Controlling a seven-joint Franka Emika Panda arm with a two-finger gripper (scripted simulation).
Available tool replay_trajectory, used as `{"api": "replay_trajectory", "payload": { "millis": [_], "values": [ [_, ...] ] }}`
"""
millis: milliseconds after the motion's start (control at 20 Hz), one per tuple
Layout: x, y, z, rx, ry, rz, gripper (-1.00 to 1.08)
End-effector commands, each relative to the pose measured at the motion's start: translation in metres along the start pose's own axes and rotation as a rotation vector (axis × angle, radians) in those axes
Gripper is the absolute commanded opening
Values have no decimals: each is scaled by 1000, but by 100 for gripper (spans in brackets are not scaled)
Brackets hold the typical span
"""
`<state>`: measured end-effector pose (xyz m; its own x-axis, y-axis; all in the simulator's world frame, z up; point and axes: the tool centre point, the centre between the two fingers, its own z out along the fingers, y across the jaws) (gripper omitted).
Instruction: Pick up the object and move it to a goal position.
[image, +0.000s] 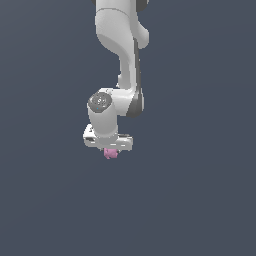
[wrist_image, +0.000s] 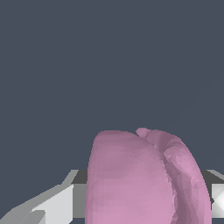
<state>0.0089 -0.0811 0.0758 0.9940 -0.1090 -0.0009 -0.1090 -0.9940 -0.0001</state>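
**Pink blob held at the gripper, no goal marker in sight**

The arm (image: 122, 55) reaches down from the top of the exterior view with the gripper (image: 111, 150) pointing downward. The pink blob (image: 110, 153) sits directly under the hand, between the fingers, only its lower part showing beneath the white body. That placement fits a grasp taken from above, with the fingers closing on the sides of the lump.

In the wrist view the blob (wrist_image: 140, 179) fills the lower middle of the picture, very close to the camera, with pale finger parts on either side, one finger (wrist_image: 59, 203) plainly visible. The fingers appear closed to the blob's width and bearing on it; actual contact is hidden behind the lump, so a firm hold is a judgement, not an observation.

The background is a uniform dark grey in both views. No shadow or surface edge shows, so whether the blob is lifted or resting on the floor cannot be told. No goal marker is visible.

Assessment: the grasp looks made and the carry to the goal remains. The rounded, knobby shape gives uneven contact, so slipping or twisting is the main risk.
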Motion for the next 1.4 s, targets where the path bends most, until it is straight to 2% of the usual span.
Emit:
{"api": "replay_trajectory", "payload": {
  "millis": [0, 950, 1350],
  "values": [
    [1, 11, -19, 0, 1, 1, -100],
    [14, 122, -212, 1, 1, 1, -100],
    [21, 153, -265, 0, 1, 0, -100]
  ]
}}
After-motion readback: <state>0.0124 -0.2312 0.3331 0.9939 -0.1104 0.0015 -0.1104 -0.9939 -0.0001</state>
